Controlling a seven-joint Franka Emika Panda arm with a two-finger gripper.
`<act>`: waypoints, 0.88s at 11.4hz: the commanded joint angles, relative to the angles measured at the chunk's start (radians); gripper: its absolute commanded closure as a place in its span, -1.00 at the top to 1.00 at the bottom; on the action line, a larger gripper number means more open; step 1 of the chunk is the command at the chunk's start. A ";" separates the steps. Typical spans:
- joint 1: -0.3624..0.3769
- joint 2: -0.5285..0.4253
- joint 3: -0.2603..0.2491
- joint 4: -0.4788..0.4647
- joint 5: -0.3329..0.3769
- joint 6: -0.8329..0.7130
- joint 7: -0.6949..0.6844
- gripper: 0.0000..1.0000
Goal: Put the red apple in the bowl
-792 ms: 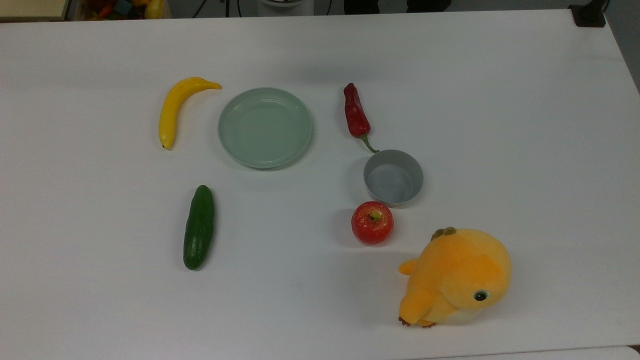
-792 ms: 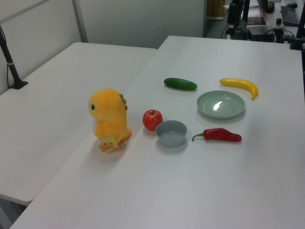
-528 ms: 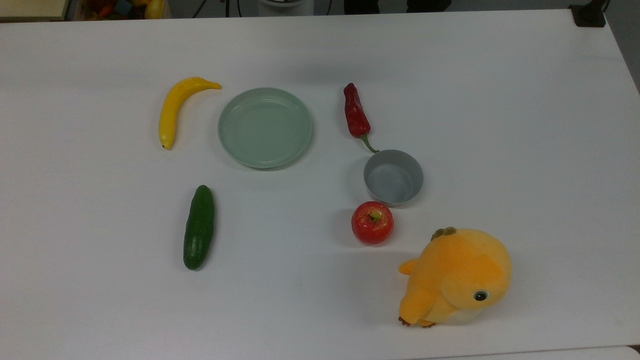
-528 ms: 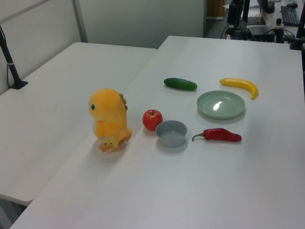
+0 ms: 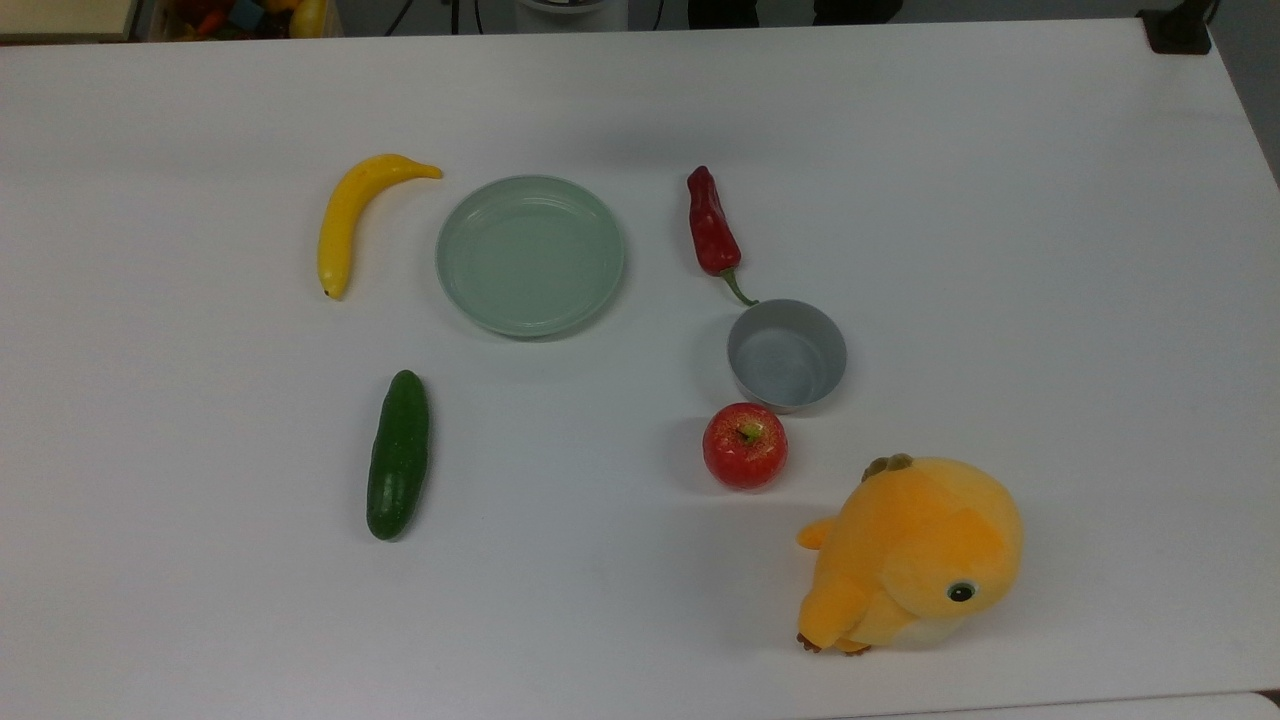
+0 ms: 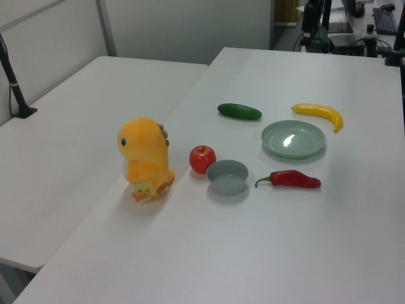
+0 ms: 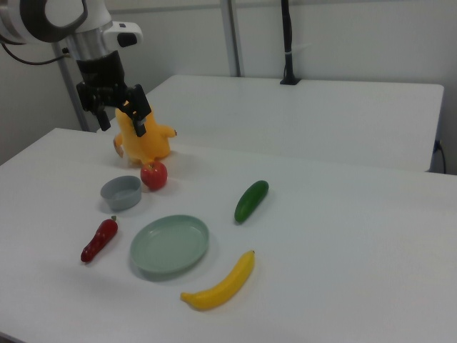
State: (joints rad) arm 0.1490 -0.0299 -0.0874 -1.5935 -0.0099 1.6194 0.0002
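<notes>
The red apple (image 5: 745, 446) (image 6: 202, 158) (image 7: 153, 175) rests on the white table, glossy, stem dimple up. Just beyond it in the top view stands the grey bowl (image 5: 786, 355) (image 6: 227, 177) (image 7: 121, 193), empty, right up against the apple. In the right view my gripper (image 7: 121, 120) hangs open high above the table at the upper left, above the bowl and apple, with nothing between its fingers. It overlaps the plush toy in the right view.
An orange plush toy (image 5: 915, 555) sits close to the apple. A red chili pepper (image 5: 712, 233) lies by the bowl's far side, its stem near the rim. A pale green plate (image 5: 530, 254), a banana (image 5: 352, 213) and a cucumber (image 5: 398, 455) lie toward the top view's left.
</notes>
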 commanded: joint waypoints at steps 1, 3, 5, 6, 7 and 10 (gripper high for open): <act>0.006 -0.024 -0.003 -0.034 0.018 0.025 -0.022 1.00; 0.006 -0.019 -0.003 -0.034 0.012 0.034 -0.028 1.00; 0.007 0.010 -0.003 -0.037 0.001 0.040 -0.031 1.00; 0.007 0.028 -0.003 -0.030 -0.002 0.048 -0.029 1.00; 0.009 0.040 -0.003 -0.029 0.001 0.091 -0.010 1.00; 0.007 0.126 -0.003 0.035 0.008 0.129 0.070 1.00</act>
State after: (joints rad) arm 0.1493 0.0363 -0.0865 -1.6069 -0.0101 1.7253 0.0178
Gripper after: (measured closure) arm 0.000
